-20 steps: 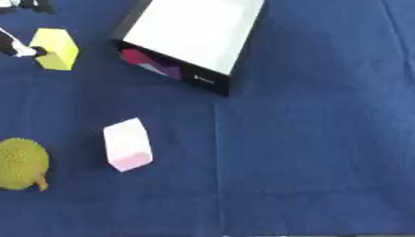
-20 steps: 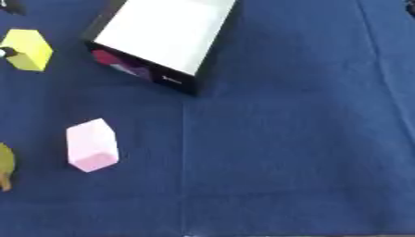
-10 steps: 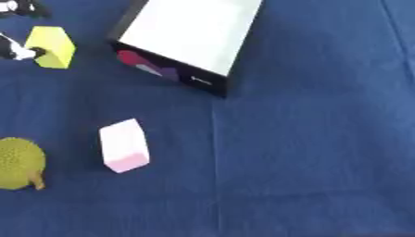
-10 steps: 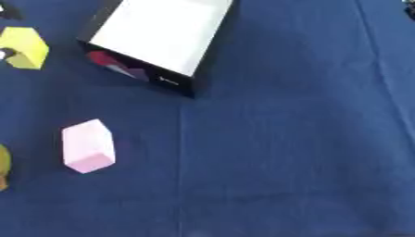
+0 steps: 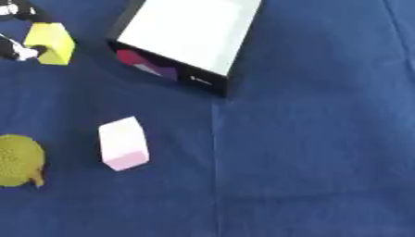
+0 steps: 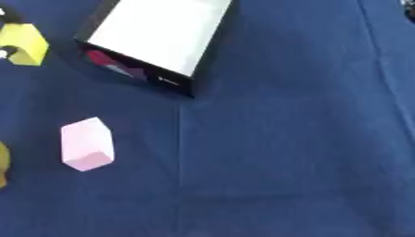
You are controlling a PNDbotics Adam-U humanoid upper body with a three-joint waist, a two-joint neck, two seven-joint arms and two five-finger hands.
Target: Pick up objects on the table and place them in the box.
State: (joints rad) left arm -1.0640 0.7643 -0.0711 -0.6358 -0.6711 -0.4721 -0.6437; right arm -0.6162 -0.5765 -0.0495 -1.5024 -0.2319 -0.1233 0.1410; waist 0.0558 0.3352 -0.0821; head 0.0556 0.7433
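Shifted a little leftward across the whole view since a second ago, box and blocks alike, so camera tilt rather than any move of the things. Lying on its side at the far middle of the blue tabletop (image 5: 308,139): box (image 5: 191,34), white upper face, black walls, closed side facing down-left, with a magenta and purple print on its outside. Left of the box, near the upper left corner: yellow block (image 5: 53,42), touched on its left side by the left hand (image 5: 16,48), of which only black and white finger parts show at the edge. Cannot tell whether it is pinching the block or how far open it is from so little in sight. Below the box and to its left, well apart from it: pink block (image 5: 123,143), tilted, resting alone on the cloth. Further left again of the box, at the view's left edge: yellow-green bumpy round thing (image 5: 18,159) with a small stem at its lower right. Right hand barely in sight, at the upper right corner of the right eye's view.
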